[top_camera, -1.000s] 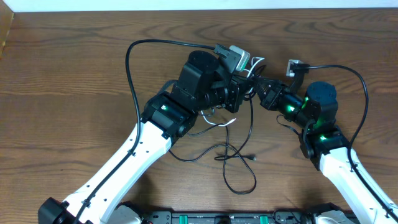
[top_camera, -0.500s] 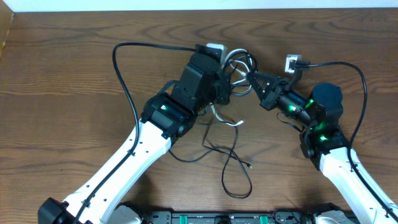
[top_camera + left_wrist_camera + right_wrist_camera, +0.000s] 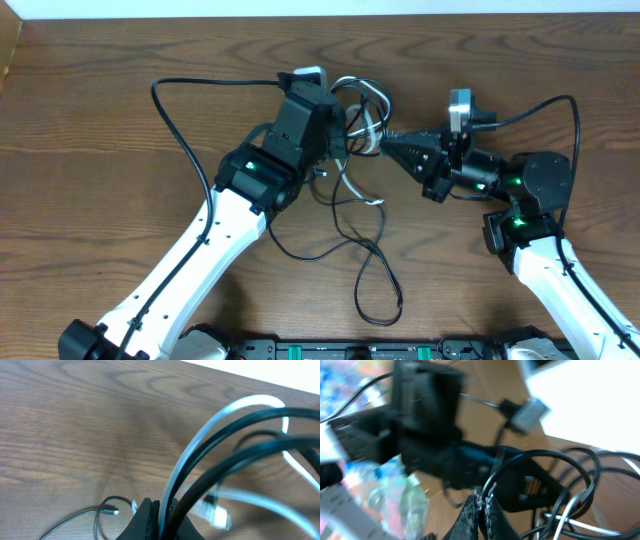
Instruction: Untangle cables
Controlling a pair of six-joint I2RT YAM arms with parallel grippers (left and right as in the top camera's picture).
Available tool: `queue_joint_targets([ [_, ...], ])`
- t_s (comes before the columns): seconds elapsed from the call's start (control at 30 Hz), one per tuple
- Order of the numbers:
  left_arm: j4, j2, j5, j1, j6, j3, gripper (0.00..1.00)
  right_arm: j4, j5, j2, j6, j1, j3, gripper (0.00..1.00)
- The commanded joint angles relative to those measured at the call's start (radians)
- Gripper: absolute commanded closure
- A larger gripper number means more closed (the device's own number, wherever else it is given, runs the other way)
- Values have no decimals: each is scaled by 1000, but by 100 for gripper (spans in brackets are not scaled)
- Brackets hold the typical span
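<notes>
Black and white cables (image 3: 240, 427) look light and limp. Both left hand (image 3: 159, 510) and right hand (image 3: 481, 502) are pinched tight on strands; we'd grip near plugs.

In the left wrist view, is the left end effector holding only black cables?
No, among the cables pinched in the left end effector, a white cable rises beside the black ones.

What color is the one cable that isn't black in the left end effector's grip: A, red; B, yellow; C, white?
C: a white cable rises alongside black cables from the left end effector.
</notes>
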Motion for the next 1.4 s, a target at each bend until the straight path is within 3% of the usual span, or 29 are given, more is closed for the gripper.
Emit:
queue_joint_targets([
  [0.0, -3, -3, -38, 25, -38, 9, 93, 41, -120, -13, -24, -2, 10, 99],
  [0.33, -42, -2, -113, 71, -49, 9, 92, 123, -257, -13, -54, -2, 10, 99],
  [0.5, -137, -2, -147, 176, -173, 9, 92, 241, -365, -13, -53, -2, 10, 99],
  [0.7, -252, -3, -143, 295, -249, 9, 92, 249, -369, -13, -54, -2, 10, 99],
  [0.8, -273, -3, -98, 326, -227, 9, 93, 248, -353, -12, -54, -5, 10, 99],
  [0.9, -247, -3, -7, 328, -96, 9, 93, 227, -338, -12, -71, -16, 10, 98],
  [1.07, -171, -3, 295, 325, 165, 9, 93, 70, -196, -12, -72, -32, 10, 67],
  [1.17, -129, -3, 560, 324, 344, 9, 92, -70, -76, -12, -73, -31, 10, 31],
  [1.23, -115, -3, 726, 320, 441, 9, 93, -158, -2, -12, -82, -31, 10, 22],
  [1.37, -113, -3, 842, 300, 501, 9, 93, -275, 83, -12, -151, -31, 10, 17],
])
